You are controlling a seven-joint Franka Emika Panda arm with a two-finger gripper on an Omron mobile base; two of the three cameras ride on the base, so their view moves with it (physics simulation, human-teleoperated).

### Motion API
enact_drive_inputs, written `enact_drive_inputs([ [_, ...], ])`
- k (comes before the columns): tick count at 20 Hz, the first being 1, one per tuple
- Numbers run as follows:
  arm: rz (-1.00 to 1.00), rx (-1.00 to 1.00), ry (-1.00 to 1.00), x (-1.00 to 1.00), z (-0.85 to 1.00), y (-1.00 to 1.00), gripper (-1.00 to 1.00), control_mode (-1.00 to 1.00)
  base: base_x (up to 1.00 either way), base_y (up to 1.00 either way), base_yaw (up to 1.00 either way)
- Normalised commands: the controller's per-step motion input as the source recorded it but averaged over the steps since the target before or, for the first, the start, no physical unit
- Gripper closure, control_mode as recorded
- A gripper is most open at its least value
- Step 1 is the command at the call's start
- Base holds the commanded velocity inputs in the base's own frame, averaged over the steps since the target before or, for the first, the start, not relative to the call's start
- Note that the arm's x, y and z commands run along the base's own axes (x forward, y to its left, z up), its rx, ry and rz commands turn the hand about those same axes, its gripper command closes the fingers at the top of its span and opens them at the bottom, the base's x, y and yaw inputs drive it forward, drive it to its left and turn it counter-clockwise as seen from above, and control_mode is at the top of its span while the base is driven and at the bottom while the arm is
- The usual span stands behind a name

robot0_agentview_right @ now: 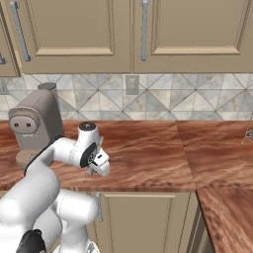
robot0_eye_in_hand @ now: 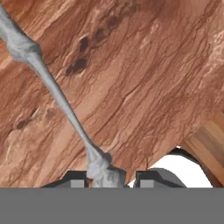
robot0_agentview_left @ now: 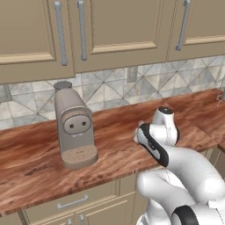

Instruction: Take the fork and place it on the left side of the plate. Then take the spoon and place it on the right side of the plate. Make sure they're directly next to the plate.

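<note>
Starting at the left, a grey-brown coffee machine (robot0_agentview_left: 74, 132) stands on the wooden counter (robot0_agentview_left: 118, 132), below tan wall cabinets (robot0_agentview_left: 110, 26) and against a tiled backsplash (robot0_agentview_left: 110, 88). To its right my arm reaches over the counter's front part, with the wrist bent downward. In the right base view my pincer (robot0_agentview_right: 101, 168) hangs low over the wood near the front edge, to the right of the machine and well apart from it.

Looking along my hand, the spoon (robot0_eye_in_hand: 57, 94) lies flat on the counter. It is thin and silver-grey and runs on a slant from the upper left down to the bottom middle. Its near end, a widened lump, sits between the two tips of my pincer (robot0_eye_in_hand: 109, 178). The left tip stands right against that end. On the right a thin sliver seems to show between metal and tip. The tips are a little apart, one on each side of the spoon, but I cannot tell whether they clamp it. At the far right the counter's edge cuts across the corner.
</note>
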Motion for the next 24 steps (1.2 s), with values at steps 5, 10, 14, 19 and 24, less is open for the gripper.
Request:
enact_drive_inputs([
  [5, -0.10, 0.08, -0.16, -0.29, 0.69, 0.00, 1.00, -1.00, 0.00, 0.00, 0.00],
  [10, -0.03, 0.09, -0.28, -0.74, 0.91, 0.00, 1.00, -1.00, 0.00, 0.00, 0.00],
  [14, 0.00, 0.05, -0.32, -0.73, 0.84, 0.00, 1.00, -1.00, 0.00, 0.00, 0.00],
  [19, 0.00, 0.00, -0.19, -0.35, 0.64, 0.00, 1.00, -1.00, 0.00, 0.00, 0.00],
  [24, 0.00, 0.00, 0.02, -0.06, 0.31, 0.02, 1.00, -1.00, 0.00, 0.00, 0.00],
])
